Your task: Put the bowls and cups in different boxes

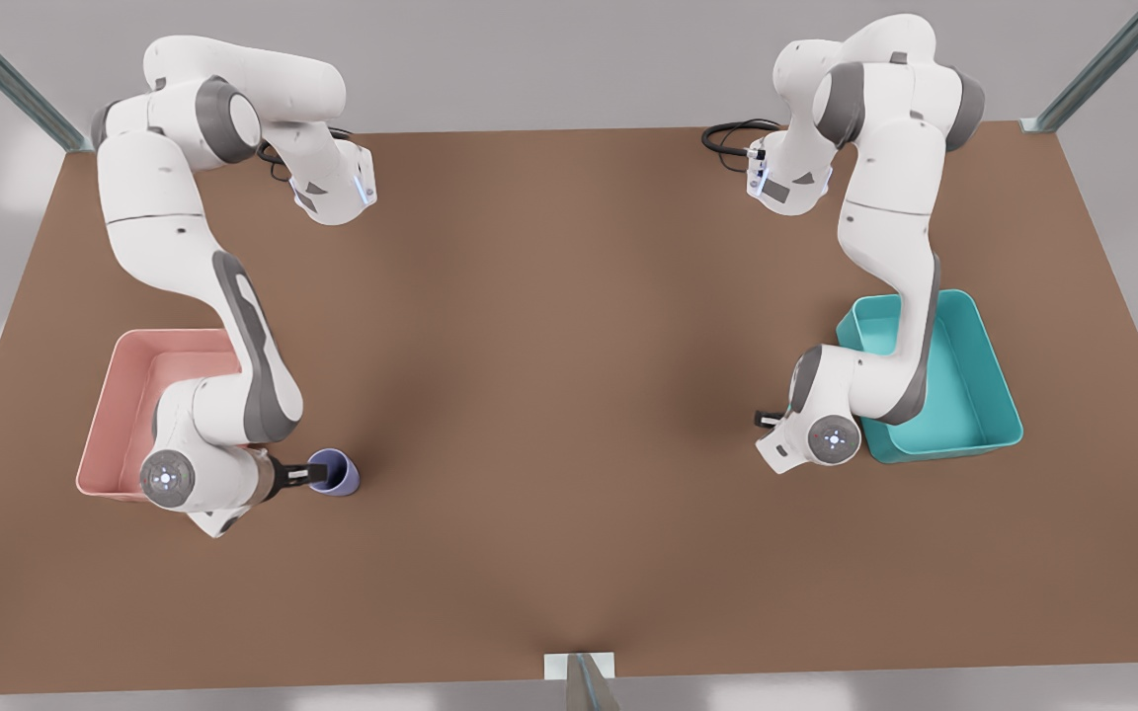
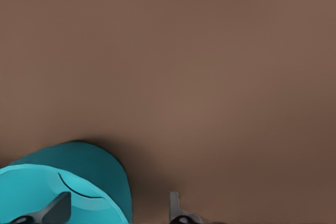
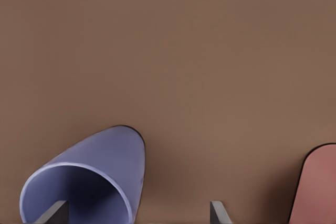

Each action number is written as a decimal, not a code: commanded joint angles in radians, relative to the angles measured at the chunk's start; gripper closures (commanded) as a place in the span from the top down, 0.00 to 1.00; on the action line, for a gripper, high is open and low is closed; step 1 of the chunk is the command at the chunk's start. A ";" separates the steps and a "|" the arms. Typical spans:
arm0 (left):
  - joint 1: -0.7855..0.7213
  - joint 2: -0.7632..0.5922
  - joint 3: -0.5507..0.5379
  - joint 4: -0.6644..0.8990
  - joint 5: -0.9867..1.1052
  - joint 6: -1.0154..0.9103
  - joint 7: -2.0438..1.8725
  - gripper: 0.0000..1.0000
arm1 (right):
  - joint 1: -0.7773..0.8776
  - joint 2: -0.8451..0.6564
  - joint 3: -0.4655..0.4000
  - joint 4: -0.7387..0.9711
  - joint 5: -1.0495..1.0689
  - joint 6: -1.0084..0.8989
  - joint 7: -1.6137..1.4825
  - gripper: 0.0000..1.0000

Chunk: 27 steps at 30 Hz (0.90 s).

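Lavender cup (image 1: 336, 471) straddled at its rim by the open right gripper (image 1: 317, 475), just beside the pink box (image 1: 124, 405). Left gripper (image 2: 118, 208) is open around the teal bowl's rim near the teal box (image 1: 974, 385). Both boxes hold nothing yet.

A brown table (image 1: 569, 395) carries a pink box (image 1: 124, 415) and a teal box (image 1: 984, 395).

Cup (image 1: 336, 471) beside box (image 1: 124, 415) (touching? unclear)
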State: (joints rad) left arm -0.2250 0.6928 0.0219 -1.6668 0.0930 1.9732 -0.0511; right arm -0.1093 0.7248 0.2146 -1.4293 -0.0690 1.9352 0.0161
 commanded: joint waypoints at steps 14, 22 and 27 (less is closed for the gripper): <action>-0.013 -0.168 0.030 0.065 0.001 -0.217 -0.105 0.21 | -0.004 0.018 0.002 -0.083 0.012 0.094 0.041 0.50; 0.220 -0.210 0.155 0.029 0.001 -0.140 -0.021 0.21 | -0.019 0.012 0.006 -0.063 0.011 0.080 0.022 0.21; 0.236 -0.168 0.161 -0.171 -0.001 0.096 -0.013 0.21 | -0.136 -0.232 0.006 -0.062 0.029 -0.131 -0.330 0.21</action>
State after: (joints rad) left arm 0.0103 0.5239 0.1815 -1.8159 0.0960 1.9214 -0.0936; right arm -0.2279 0.5257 0.2195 -1.4888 -0.0388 1.9383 -0.0308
